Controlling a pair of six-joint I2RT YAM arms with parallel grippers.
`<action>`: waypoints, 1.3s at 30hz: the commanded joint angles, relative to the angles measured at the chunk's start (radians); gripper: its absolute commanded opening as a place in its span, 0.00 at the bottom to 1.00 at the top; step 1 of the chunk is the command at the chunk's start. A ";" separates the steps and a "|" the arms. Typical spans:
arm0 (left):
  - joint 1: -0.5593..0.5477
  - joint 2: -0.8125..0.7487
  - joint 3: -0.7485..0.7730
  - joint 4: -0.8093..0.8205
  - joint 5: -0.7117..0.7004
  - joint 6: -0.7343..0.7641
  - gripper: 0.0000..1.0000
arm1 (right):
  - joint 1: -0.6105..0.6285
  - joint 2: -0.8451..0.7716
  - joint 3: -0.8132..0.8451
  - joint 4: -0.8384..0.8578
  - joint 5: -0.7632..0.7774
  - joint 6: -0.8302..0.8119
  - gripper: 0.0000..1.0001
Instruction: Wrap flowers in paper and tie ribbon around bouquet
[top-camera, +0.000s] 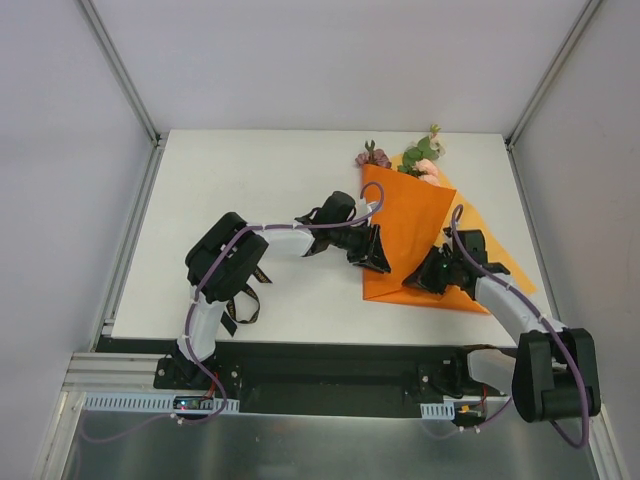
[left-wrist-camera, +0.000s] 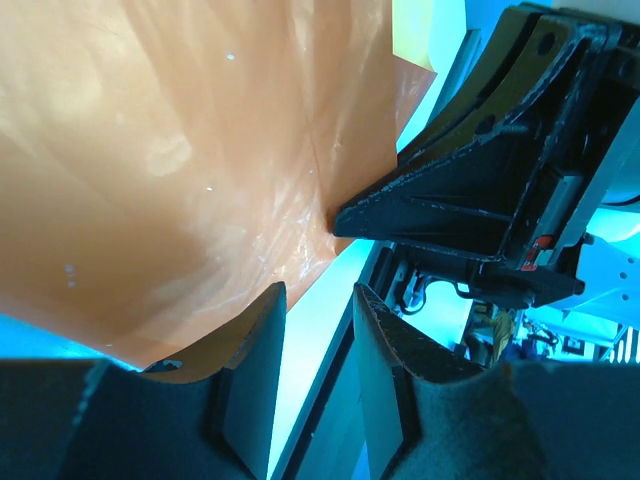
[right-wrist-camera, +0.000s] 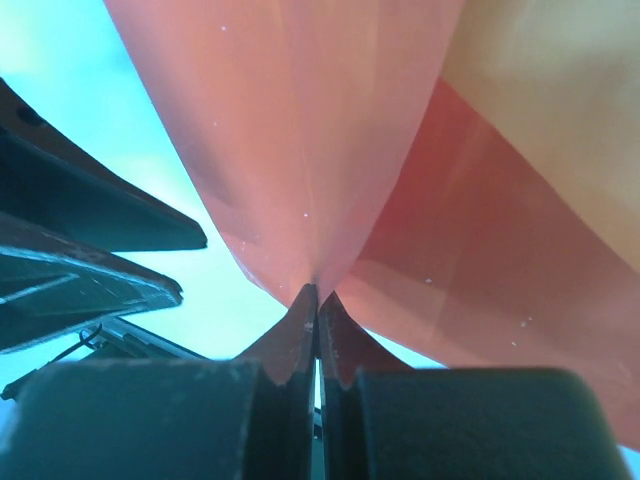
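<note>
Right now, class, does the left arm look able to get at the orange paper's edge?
Probably yes: the left gripper hangs open right beside the paper, nothing between them; the right gripper pinches its edge further along.

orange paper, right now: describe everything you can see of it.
The paper is a bright orange, slightly glossy sheet, folded over itself into a rough wedge on the white table, a lighter flap showing on its right. The flowers poke out of its far, wide end. The right gripper is shut on a gathered fold at its near edge. The left gripper sits open at its left edge, gripping nothing.
</note>
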 joint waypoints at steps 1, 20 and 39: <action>0.007 -0.004 0.018 0.049 0.032 -0.018 0.33 | 0.007 -0.075 -0.033 -0.101 0.063 0.044 0.01; -0.017 0.085 -0.010 0.184 0.118 -0.131 0.33 | 0.071 -0.058 -0.074 -0.184 0.288 0.131 0.01; -0.046 0.276 0.321 -0.016 0.008 -0.140 0.00 | 0.094 0.029 -0.032 -0.164 0.336 0.116 0.01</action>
